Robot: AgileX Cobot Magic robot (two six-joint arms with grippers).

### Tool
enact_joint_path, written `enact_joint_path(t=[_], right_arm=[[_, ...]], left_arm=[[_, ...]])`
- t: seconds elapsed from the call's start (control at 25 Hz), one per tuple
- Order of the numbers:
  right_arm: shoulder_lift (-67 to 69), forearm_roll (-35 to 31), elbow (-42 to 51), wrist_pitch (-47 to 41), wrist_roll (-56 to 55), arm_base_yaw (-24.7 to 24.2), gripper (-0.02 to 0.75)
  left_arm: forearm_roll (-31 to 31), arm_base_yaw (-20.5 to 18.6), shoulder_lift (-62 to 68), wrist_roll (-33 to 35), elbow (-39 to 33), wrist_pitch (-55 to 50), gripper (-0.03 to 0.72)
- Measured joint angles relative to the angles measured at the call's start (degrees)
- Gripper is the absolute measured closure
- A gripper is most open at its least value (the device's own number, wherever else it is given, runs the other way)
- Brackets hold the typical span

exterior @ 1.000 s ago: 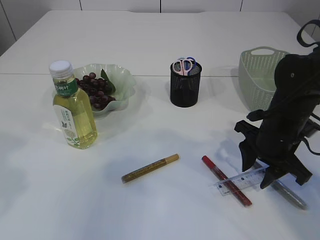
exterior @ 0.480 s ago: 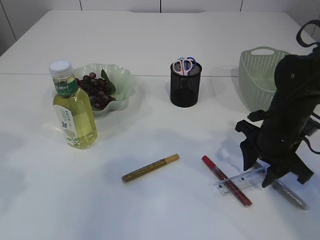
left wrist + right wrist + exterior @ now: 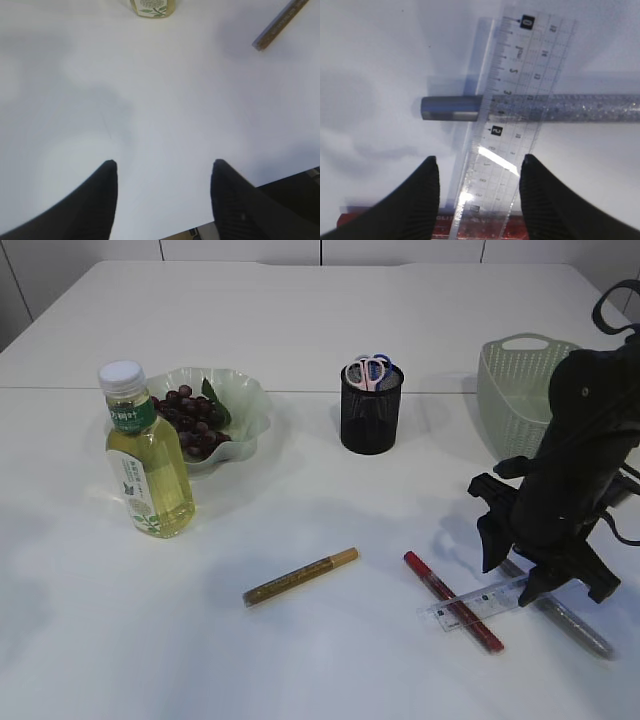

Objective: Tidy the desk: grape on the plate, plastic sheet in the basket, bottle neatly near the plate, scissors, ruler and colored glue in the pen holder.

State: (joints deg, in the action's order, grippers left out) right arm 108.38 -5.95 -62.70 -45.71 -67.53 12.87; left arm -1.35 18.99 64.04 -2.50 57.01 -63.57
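The white bench (image 3: 320, 330) has wide bare room across its middle and front left; its far edge runs behind the black mesh pen holder (image 3: 371, 410), where the pink-and-blue-handled scissors (image 3: 369, 368) stand. At left, the yellow-liquid bottle with a white cap (image 3: 146, 455) stands just in front of the pale green wavy-rimmed plate (image 3: 250, 400) holding the dark purple grapes (image 3: 190, 420). The pale green woven basket (image 3: 515, 390) sits near the right edge. The gold glitter glue pen (image 3: 300, 577) lies alone, front centre.

The right tool (image 3: 479, 170) hangs low with its jaws spread, one either side of the clear plastic ruler (image 3: 512, 115), gripping nothing. The ruler lies across the silver glitter glue pen (image 3: 580, 108) and the red glue pen (image 3: 452, 601). The left tool (image 3: 162, 172) hovers half open over bare bench, holding nothing.

Since a second ago, the right tool has barely moved, and the ruler lies about as it did.
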Motion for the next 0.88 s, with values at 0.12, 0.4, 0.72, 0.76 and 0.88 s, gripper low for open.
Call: enact_joint_path(t=[0.12, 0.4, 0.72, 0.76, 0.88], right_arm=[[0.00, -0.14, 0.00, 0.00, 0.00, 0.00, 0.311], [0.00, -0.87, 0.00, 0.00, 0.00, 0.00, 0.248], [0.00, -1.00, 0.00, 0.00, 0.00, 0.00, 0.246], [0.00, -1.00, 0.00, 0.00, 0.00, 0.00, 0.246], [0.48, -1.29, 0.00, 0.00, 0.00, 0.00, 0.246]], left_arm=[[0.00, 0.00, 0.00, 0.00, 0.00, 0.00, 0.254], [0.00, 0.00, 0.00, 0.00, 0.00, 0.00, 0.254], [0.00, 0.00, 0.00, 0.00, 0.00, -0.09, 0.253], [0.00, 0.00, 0.00, 0.00, 0.00, -0.09, 0.254], [0.00, 0.00, 0.00, 0.00, 0.00, -0.09, 0.254]])
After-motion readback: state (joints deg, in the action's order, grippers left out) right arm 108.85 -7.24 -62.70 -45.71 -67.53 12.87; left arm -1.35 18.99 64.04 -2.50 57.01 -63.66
